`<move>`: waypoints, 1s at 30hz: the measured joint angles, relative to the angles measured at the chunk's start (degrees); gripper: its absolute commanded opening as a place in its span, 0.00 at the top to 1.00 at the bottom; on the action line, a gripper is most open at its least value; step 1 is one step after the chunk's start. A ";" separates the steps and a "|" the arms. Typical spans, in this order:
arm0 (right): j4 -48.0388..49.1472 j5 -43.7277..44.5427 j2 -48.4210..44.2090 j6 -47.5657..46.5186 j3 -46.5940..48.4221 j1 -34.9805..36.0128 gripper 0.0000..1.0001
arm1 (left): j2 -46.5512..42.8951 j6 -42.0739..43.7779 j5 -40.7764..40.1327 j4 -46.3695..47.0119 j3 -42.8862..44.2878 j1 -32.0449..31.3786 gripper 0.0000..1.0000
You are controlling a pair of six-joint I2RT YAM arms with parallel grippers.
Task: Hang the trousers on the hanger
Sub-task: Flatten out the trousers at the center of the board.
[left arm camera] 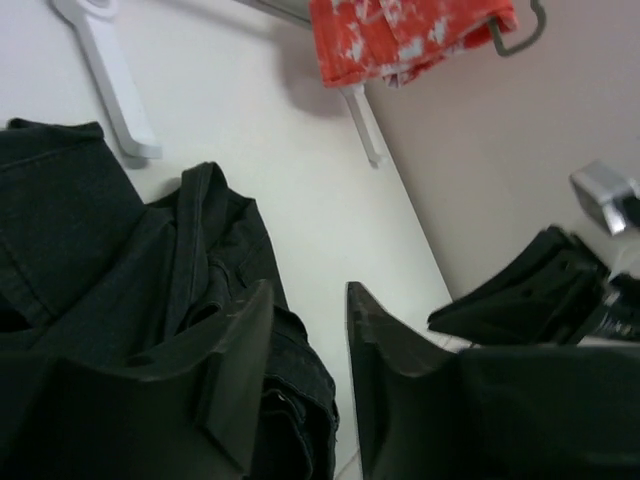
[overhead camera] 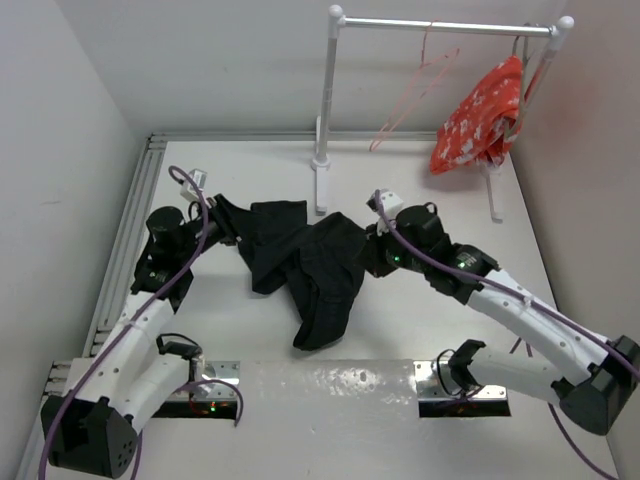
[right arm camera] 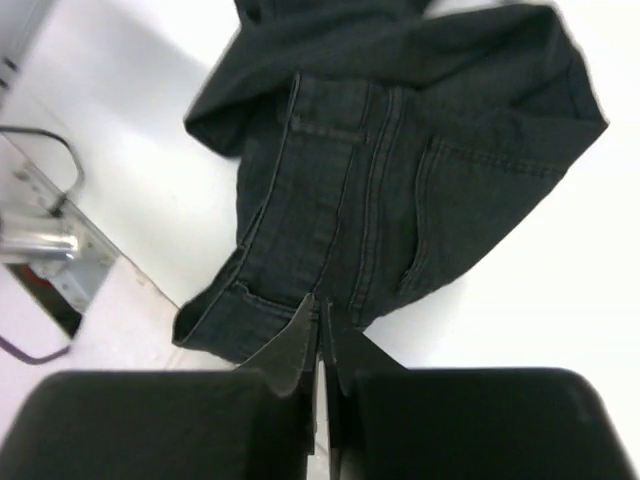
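The black trousers (overhead camera: 305, 262) lie crumpled on the white table between my two grippers. My left gripper (overhead camera: 233, 228) is open at their left end. In the left wrist view (left arm camera: 308, 295) one finger is over the cloth (left arm camera: 100, 260) and the other over bare table. My right gripper (overhead camera: 370, 243) is at their right edge. In the right wrist view (right arm camera: 322, 305) its jaws are closed on nothing, above the trousers (right arm camera: 400, 170). The pale pink hanger (overhead camera: 412, 95) hangs on the rail at the back, apart from both grippers.
A white rail stand (overhead camera: 325, 120) stands at the back with a red-and-white cloth (overhead camera: 480, 115) hanging at its right end; the cloth also shows in the left wrist view (left arm camera: 400, 35). Metal base plates (overhead camera: 215, 375) sit at the near edge. Walls close in left and right.
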 measured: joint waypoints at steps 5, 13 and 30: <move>-2.60 10.47 7.37 -0.55 3.89 11.93 1.00 | -5.57 0.22 -8.68 -4.55 0.22 0.00 0.91; -2.21 26.32 22.27 -2.51 12.48 24.04 0.53 | -5.14 0.66 -20.81 -11.98 -0.31 0.00 1.00; 3.91 32.72 44.46 -3.13 23.91 23.56 0.36 | -8.07 0.17 -27.28 -17.53 -9.27 0.00 0.73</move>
